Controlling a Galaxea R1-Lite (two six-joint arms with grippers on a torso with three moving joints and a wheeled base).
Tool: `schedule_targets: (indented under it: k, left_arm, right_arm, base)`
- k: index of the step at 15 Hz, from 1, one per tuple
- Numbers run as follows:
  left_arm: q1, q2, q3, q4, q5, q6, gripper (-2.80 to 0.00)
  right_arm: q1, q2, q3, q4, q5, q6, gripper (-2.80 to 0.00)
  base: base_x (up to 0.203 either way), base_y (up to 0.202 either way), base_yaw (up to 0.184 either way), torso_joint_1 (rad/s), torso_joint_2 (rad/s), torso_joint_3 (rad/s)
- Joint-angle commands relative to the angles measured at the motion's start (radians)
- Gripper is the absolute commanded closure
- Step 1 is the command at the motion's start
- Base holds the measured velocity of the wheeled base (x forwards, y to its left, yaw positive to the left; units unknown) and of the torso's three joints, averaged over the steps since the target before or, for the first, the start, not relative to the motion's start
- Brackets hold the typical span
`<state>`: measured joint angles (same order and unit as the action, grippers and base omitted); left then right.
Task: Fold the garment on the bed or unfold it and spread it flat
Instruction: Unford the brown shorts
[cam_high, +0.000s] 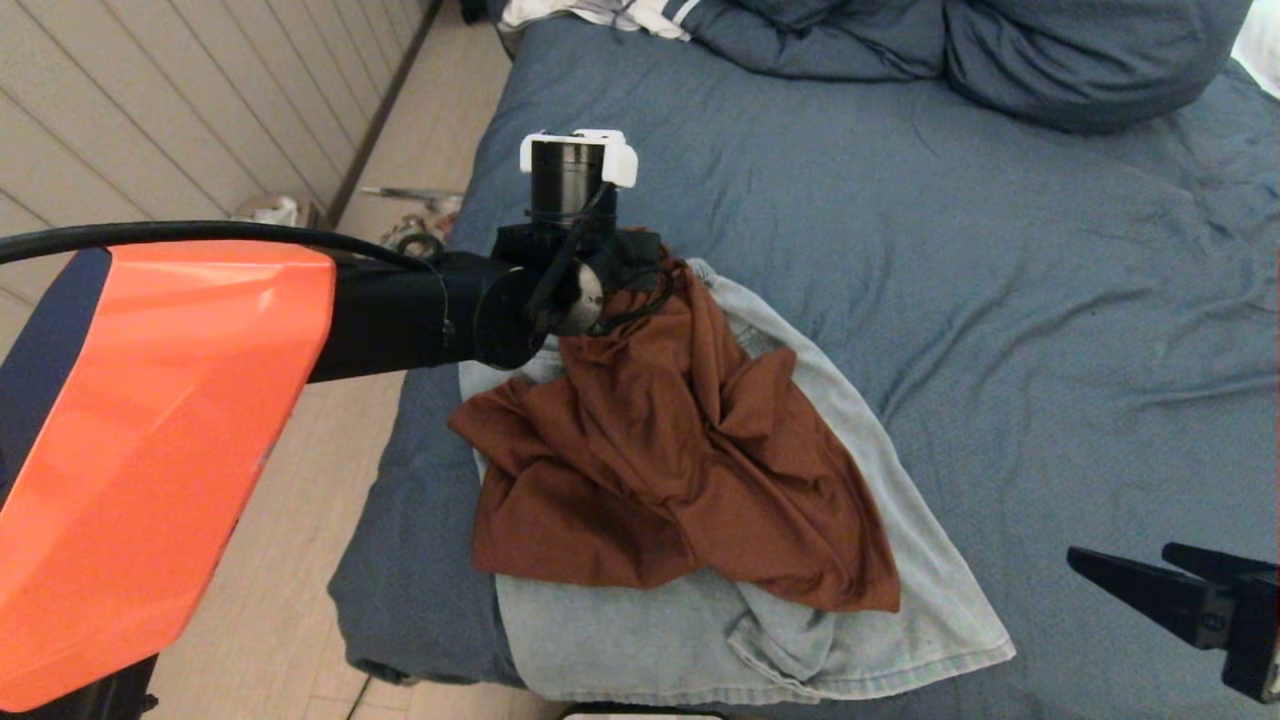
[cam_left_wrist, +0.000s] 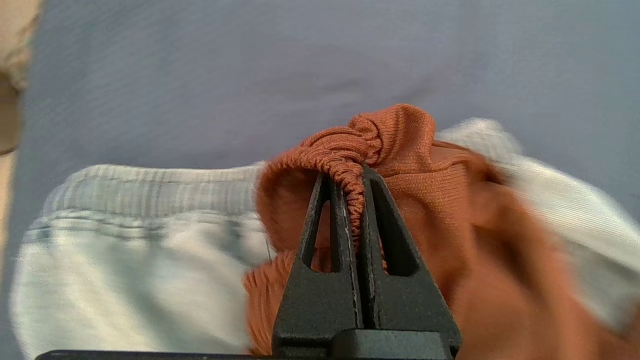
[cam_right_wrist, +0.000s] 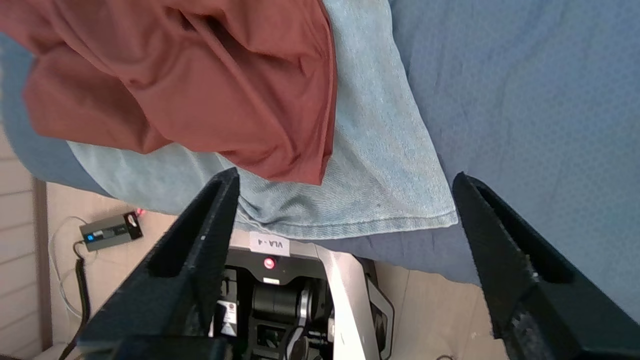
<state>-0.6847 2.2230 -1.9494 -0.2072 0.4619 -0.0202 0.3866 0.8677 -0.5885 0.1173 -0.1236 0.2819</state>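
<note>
garments: 2 | rust-brown garment (cam_high: 670, 470) crumpled atop pale-blue one (cam_high: 800, 640), perhaps shorts, near bed (cam_high: 1000, 300) front-left corner | left gripper (cam_left_wrist: 352, 175) clamps brown elastic hem | right gripper (cam_right_wrist: 345, 200) spread wide, empty

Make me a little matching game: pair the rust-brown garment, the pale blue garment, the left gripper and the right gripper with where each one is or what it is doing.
1 rust-brown garment
2 pale blue garment
3 left gripper
4 right gripper

A flat on the bed, underneath
B jaws wide, holding nothing
C crumpled on top, one edge lifted
D jaws pinched on a gathered hem

Pairs: 1-C, 2-A, 3-D, 4-B
</note>
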Motion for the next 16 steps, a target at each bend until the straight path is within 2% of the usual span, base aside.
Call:
schedule_targets:
  k: [1, 10, 11, 16]
  left_arm:
    - [-0.022, -0.013, 0.000, -0.003, 0.008, -0.001, 0.00]
    - [-0.043, -0.067, 0.002, 0.042, 0.018, -0.004, 0.00]
    - [-0.049, -0.062, 0.001, 0.042, 0.020, -0.004, -2.80]
    - [-0.073, -0.071, 0.001, 0.048, 0.018, -0.004, -2.80]
  right_arm:
    - [0.006, -0.001, -0.013, -0.001, 0.001, 0.002, -2.80]
    - [0.009, -0.008, -0.041, 0.013, 0.018, 0.002, -2.80]
    - [0.011, -0.010, -0.045, 0.024, 0.019, 0.002, -2.80]
    - [0.011, -0.009, -0.047, 0.024, 0.021, 0.002, -2.80]
  base:
    - [0.000, 0.000, 0.000, 0.000, 0.00, 0.000]
    - [0.000, 0.000, 0.000, 0.000, 0.00, 0.000]
    - [0.000, 0.000, 0.000, 0.000, 0.00, 0.000]
    - [0.000, 0.000, 0.000, 0.000, 0.00, 0.000]
